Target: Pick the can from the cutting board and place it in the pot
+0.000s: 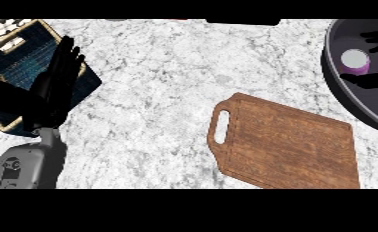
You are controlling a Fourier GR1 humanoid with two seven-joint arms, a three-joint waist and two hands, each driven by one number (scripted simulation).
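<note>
Can (355, 60) stands upright inside the pot (330, 83), cutting board (288, 145) bare on the desk (170, 76); my left hand (55, 83) rests open, fingers straight.

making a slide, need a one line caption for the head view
Can standing in the pot at right, wooden cutting board bare on the marble counter, left hand resting open at left.

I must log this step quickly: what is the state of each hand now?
Left hand: open, fingers straight, holding nothing, resting at the view's left.
Right hand: fingers around the can, at the view's right.
</note>
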